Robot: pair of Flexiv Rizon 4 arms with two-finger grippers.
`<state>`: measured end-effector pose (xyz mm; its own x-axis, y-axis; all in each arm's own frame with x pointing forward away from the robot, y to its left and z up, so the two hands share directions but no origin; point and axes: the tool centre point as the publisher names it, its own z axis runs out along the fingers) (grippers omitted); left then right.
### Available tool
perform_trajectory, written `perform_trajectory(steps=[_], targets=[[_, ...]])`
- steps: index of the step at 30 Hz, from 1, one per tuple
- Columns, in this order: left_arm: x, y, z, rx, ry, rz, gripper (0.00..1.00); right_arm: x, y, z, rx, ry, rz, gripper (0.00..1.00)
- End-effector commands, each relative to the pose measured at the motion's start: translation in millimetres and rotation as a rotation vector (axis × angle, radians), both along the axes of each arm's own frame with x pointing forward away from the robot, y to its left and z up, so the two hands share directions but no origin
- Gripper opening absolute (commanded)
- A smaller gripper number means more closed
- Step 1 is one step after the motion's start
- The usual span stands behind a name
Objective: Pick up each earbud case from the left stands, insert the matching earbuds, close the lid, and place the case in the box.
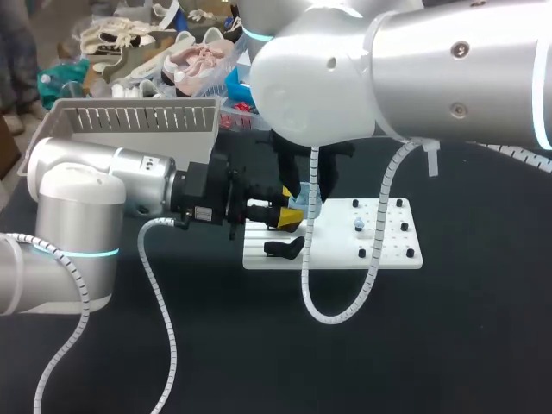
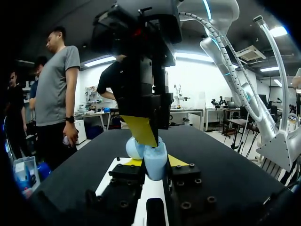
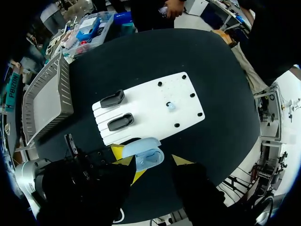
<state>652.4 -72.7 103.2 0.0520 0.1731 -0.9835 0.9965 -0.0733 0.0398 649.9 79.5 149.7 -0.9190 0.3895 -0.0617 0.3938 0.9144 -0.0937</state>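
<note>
1. Left tool (image 2: 155, 162) is clamped on the pale blue case (image 3: 148, 154), holding it above the bench (image 1: 431, 345), just off the stand end of the white board (image 3: 155, 101).
2. Right tool (image 1: 304, 205) hangs over the case from above, fingers spread; one yellow tip meets the lid, so we judge it is not gripping.
3. We take the step to be readying the open case for its earbuds. We should hold the case level and firm with the cavity facing up, then fetch the small pale earbud (image 3: 170, 106) from the board.
4. We see a smooth, rounded, glossy case with its lid tipped back, probably slippery.
</note>
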Motion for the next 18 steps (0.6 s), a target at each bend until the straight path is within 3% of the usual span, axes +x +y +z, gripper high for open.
perform_trajectory(steps=[1,11,18], targets=[[-3.4,-1,-1.3,0.0,-0.002,0.001,0.0,-10.6,-14,13,0.058,-0.061,-0.014,0.48],[-3.4,-1,-1.3,0.0,-0.002,0.001,0.0,-11.9,-48,31,0.181,-0.189,-0.086,0.48],[-3.4,-1,-1.3,0.0,-0.002,0.001,0.0,-14.0,-70,29,0.224,-0.23,-0.104,0.49]])
